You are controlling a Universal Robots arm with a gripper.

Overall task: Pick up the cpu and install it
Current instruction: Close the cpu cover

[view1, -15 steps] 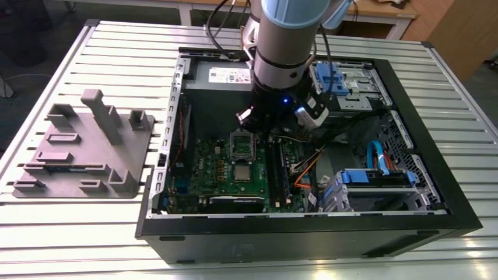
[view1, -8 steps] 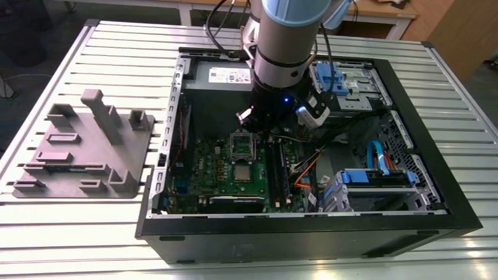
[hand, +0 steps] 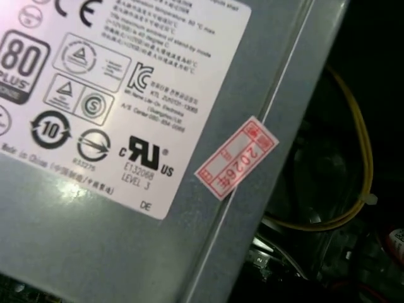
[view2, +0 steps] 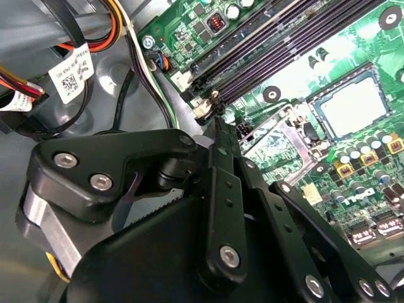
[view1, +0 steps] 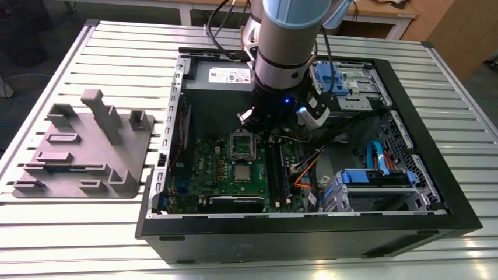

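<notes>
Well within the case walls [view1: 295, 233] — gripper [view2: 219, 126] near the cpu [view2: 349, 104].

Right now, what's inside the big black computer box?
A green motherboard with the cpu sitting on it, blue drive brackets and cables. The arm covers part of the board.
</notes>
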